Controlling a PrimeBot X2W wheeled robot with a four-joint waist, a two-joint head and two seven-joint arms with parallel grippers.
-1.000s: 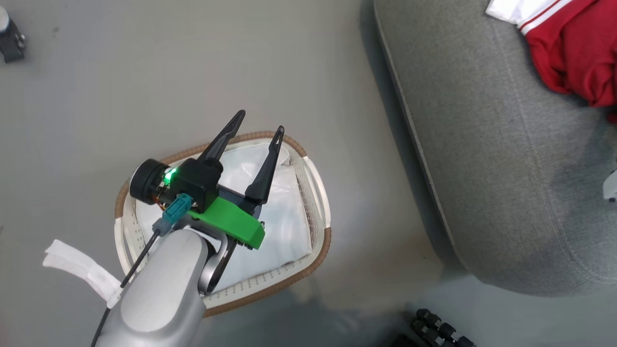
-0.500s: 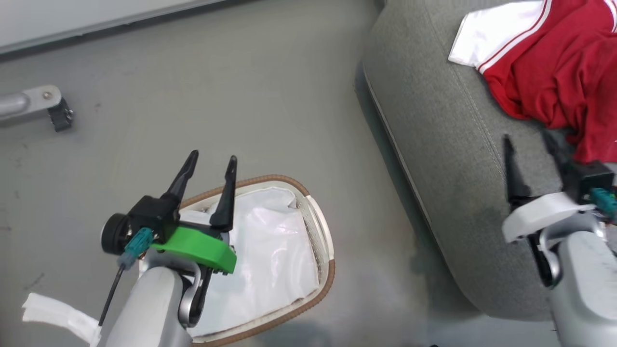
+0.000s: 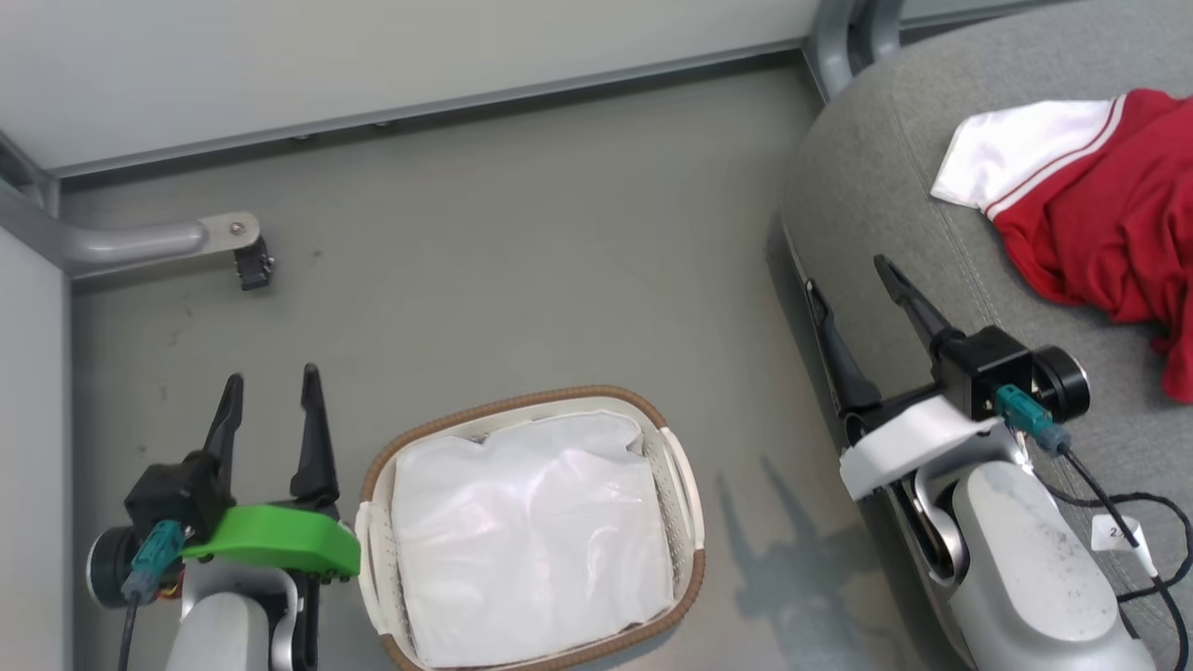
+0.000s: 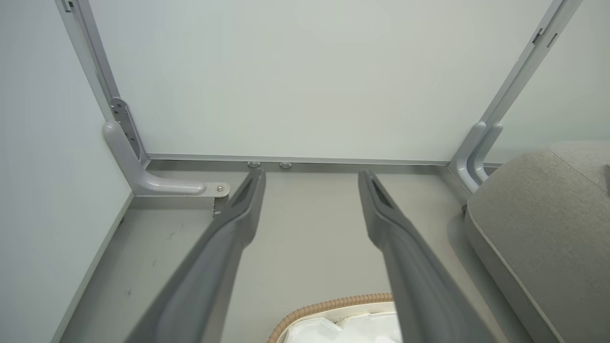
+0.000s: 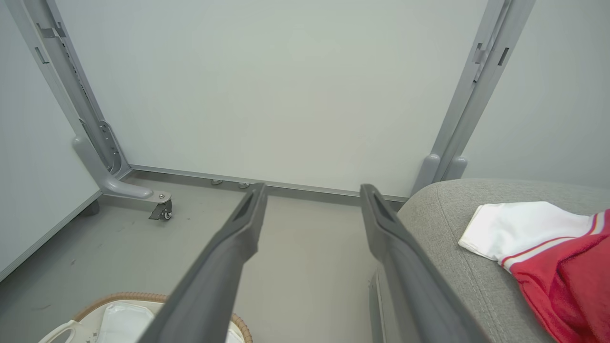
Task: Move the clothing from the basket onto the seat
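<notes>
clothing (image 3: 1100, 224): red with a white sleeve, lying on the seat (image 3: 876, 186), well apart from the basket (image 3: 522, 399).
basket: on the floor (image 3: 513, 233) beside the seat, white liner sheet (image 3: 527, 531) inside.
left hand (image 3: 271, 375): spread, empty, over the floor just beside the basket.
right hand (image 3: 846, 273): spread, empty, over the seat's near edge, short of the clothing.

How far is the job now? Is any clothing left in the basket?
Done: the clothing lies on the seat. The basket holds a white liner sheet with no red fabric on it, though anything beneath the sheet would be hidden. In hand: nothing; the left gripper and right gripper are open and empty. Left: apparently nothing, so the job looks complete.
</notes>
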